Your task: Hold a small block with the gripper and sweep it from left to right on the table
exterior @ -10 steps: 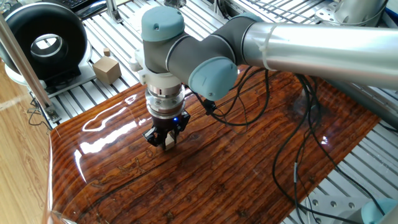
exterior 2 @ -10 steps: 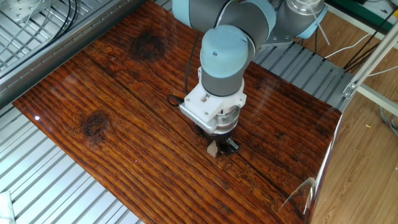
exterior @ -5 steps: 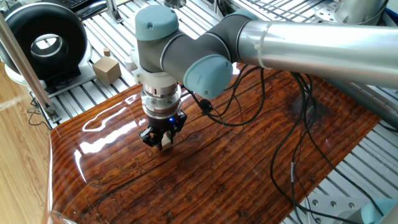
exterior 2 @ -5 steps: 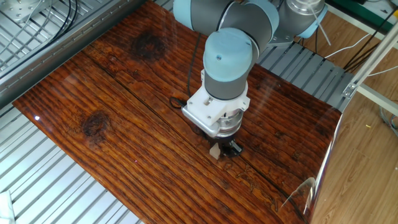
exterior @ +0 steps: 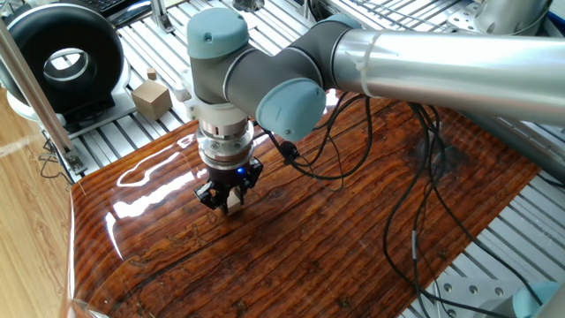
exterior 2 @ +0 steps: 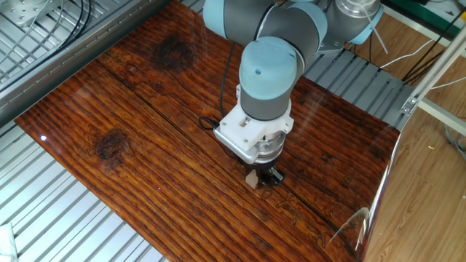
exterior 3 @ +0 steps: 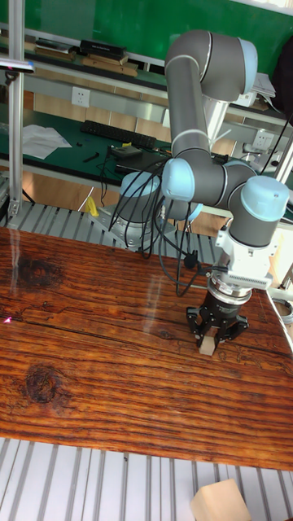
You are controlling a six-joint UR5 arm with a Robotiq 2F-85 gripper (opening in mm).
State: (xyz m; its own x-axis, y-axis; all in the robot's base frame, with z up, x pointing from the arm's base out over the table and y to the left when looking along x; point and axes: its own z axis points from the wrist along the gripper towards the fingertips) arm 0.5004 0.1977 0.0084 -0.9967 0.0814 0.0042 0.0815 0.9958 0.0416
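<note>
The small block (exterior: 235,202) is a tiny pale tan cube pinched between the black fingers of my gripper (exterior: 227,199), which points straight down at the table (exterior: 353,238). The block's bottom rests on or just over the glossy reddish-brown board. The other fixed view shows the block (exterior 2: 252,178) poking out under the gripper (exterior 2: 258,177), near the table's (exterior 2: 131,109) right part. The tall view has the gripper (exterior 3: 213,338) shut on the block (exterior 3: 207,346) toward the right end of the table (exterior 3: 98,358).
A larger tan cube with a knob (exterior: 151,97) and a black ring-shaped device (exterior: 62,62) sit on the slatted aluminium frame beyond the board. Black cables (exterior: 415,203) hang from the arm over the table. In the tall view the same larger tan cube (exterior 3: 218,501) lies on the frame in front.
The gripper has slid a little with the block held: leftward toward the board's edge in one fixed view, slightly rightward in the other fixed view. Its grip stays the same.
</note>
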